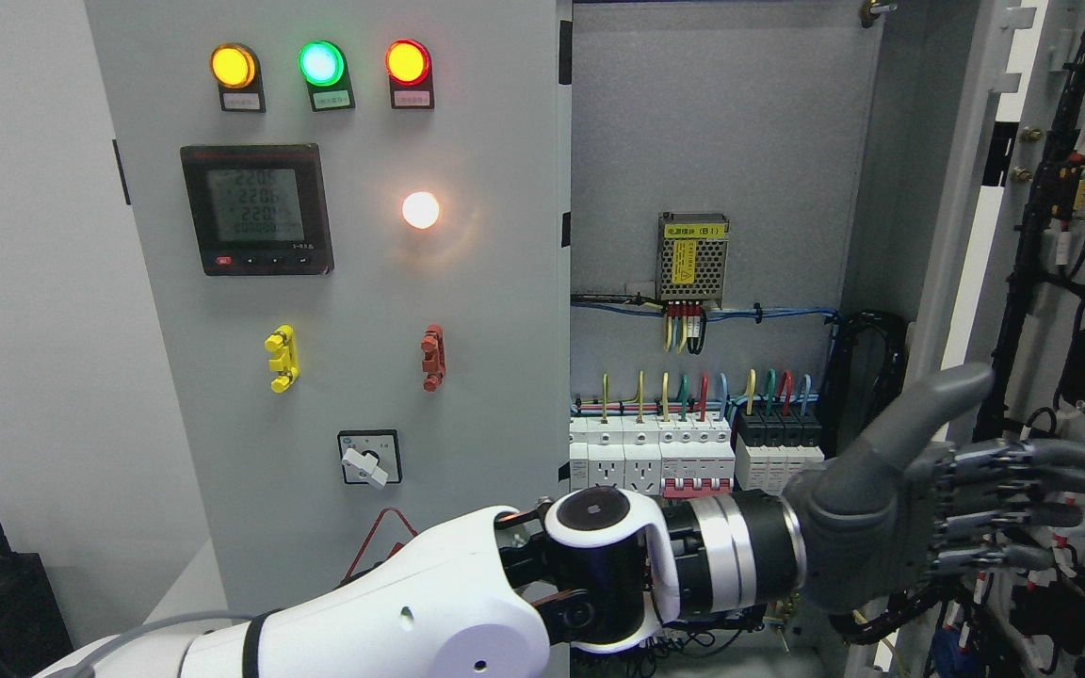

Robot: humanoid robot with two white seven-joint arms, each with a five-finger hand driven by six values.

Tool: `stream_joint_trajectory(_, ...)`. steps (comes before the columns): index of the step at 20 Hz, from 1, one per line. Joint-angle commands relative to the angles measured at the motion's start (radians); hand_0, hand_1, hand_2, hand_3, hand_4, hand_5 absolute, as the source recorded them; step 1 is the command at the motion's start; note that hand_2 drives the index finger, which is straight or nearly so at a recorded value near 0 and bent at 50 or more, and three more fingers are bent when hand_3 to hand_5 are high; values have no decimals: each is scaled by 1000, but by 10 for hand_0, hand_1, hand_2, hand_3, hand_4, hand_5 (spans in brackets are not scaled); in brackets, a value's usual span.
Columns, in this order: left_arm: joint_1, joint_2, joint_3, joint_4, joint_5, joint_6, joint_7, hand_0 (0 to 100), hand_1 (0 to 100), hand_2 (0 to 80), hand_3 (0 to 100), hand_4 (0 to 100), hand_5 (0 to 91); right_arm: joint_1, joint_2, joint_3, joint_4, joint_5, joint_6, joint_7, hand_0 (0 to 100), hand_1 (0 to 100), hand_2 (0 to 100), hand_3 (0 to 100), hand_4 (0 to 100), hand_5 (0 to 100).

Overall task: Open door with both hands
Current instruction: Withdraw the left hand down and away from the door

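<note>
- Grey cabinet fills the view: a closed left panel carries three lamps, a meter and a rotary switch.
- Right of it the cabinet stands open, showing a back wall, a small mesh box and a row of breakers with coloured wires.
- At the far right edge the door is swung wide, its inner face hung with black cables.
- Coming in from the lower left, the left arm reaches across, and the left hand sits against the door's inner side, low down.
- Its fingers are stretched out flat and close together, thumb raised, gripping nothing; whether they press on the door or only hover by the cables I cannot tell.
- No right hand shows.
- Sheet-metal door, so likely stiff and fairly heavy on its hinges, smooth and slippery to a flat palm.
- Best purchase looks to be the bare folded edge, not the wiring, which could snag or pull loose.
- Judging by the gap, the opening is nearly complete.
</note>
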Motion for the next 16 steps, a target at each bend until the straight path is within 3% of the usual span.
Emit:
stream_joint_trajectory(1, 112, 346, 33, -178, -10, -1, -7, 0, 0, 0, 0, 43, 0, 0, 0, 0, 0, 0, 0, 2, 0, 0, 0, 0, 0, 0)
stream_joint_trajectory(6, 238, 588, 43, -308, -12, -6, -74, 0, 0, 0, 0, 43, 0, 0, 0, 0, 0, 0, 0, 4, 0, 0, 0, 0, 0, 0)
stream_joint_trajectory(12, 405, 808, 62, -329, -20, -6, -157, 0, 0, 0, 0, 43, 0, 0, 0, 0, 0, 0, 0, 2, 0, 0, 0, 0, 0, 0)
stream_joint_trajectory(16, 531, 912, 68, -327, -104, -7, -183, 0, 0, 0, 0, 43, 0, 0, 0, 0, 0, 0, 0, 2, 0, 0, 0, 0, 0, 0)
